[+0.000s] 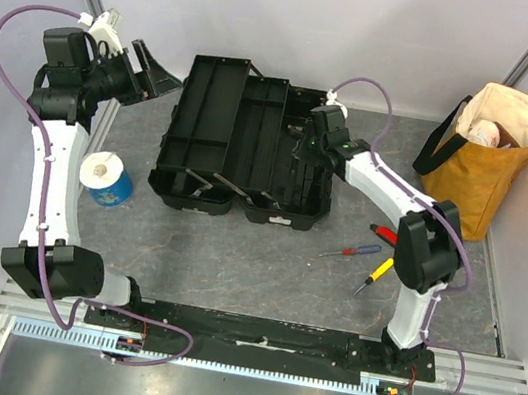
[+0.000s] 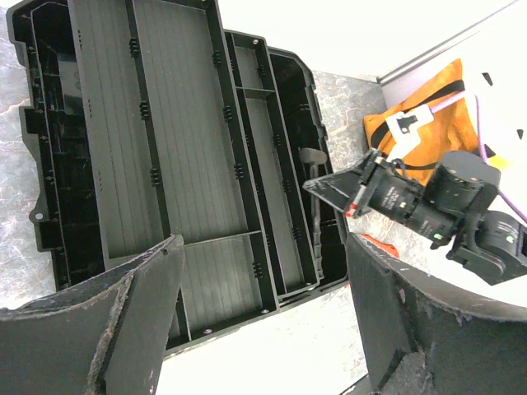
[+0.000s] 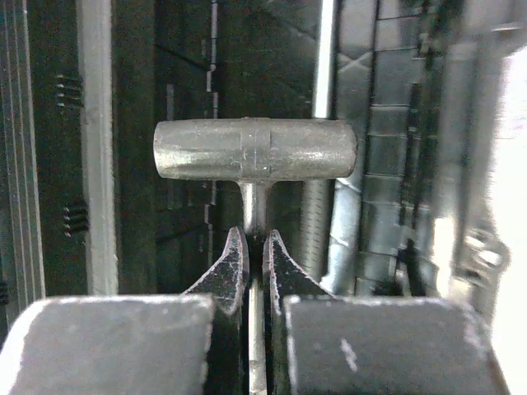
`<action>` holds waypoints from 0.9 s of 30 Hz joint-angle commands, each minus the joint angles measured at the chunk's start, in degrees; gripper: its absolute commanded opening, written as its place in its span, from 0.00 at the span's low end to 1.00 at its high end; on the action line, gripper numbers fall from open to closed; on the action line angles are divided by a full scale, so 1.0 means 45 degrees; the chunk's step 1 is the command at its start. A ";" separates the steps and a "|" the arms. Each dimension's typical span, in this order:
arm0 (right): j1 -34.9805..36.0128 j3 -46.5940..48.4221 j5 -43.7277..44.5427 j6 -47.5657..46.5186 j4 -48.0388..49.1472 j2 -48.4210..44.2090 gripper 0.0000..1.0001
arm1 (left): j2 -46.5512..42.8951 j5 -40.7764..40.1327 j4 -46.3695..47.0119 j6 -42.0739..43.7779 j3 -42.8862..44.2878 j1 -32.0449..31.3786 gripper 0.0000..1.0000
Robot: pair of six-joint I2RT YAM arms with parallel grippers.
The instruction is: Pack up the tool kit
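The black toolbox (image 1: 252, 145) lies open at the table's middle back, its trays spread out; it also shows in the left wrist view (image 2: 165, 148). My right gripper (image 1: 305, 144) is over the box's right half, shut on the shaft of a metal hammer (image 3: 255, 150), whose grey head shows just past the fingertips. My left gripper (image 1: 152, 77) is open and empty, raised left of the box. A red-handled screwdriver (image 1: 354, 252), a yellow-handled tool (image 1: 374, 273) and red-handled pliers (image 1: 385, 234) lie on the table right of the box.
A mustard-yellow tote bag (image 1: 488, 159) stands at the back right. A blue-and-white cup (image 1: 105, 177) stands on the table left of the box, beside my left arm. White walls close in the table on three sides.
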 commanded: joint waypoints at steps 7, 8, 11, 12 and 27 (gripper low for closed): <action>0.1160 0.2443 -0.0044 0.0877 0.0273 0.3355 0.00 | -0.0582 0.0592 0.0438 -0.0593 -0.0290 -0.0056 0.83; 0.1160 0.2560 0.0013 0.0877 0.0273 0.3589 0.00 | -0.0660 0.0572 0.0438 -0.0593 -0.0368 -0.0056 0.83; 0.1199 0.2931 0.0073 0.0819 0.0292 0.4253 0.00 | -0.0778 0.0591 0.0438 -0.0652 -0.0467 -0.0076 0.83; 0.1238 0.3048 0.0111 0.0799 0.0273 0.4429 0.01 | -0.0798 0.0630 0.0438 -0.0652 -0.0486 -0.0056 0.83; 0.1161 0.3090 0.2511 0.1307 -0.1348 0.3007 0.39 | -0.0427 0.0767 0.0262 -0.0691 0.0372 -0.0056 0.83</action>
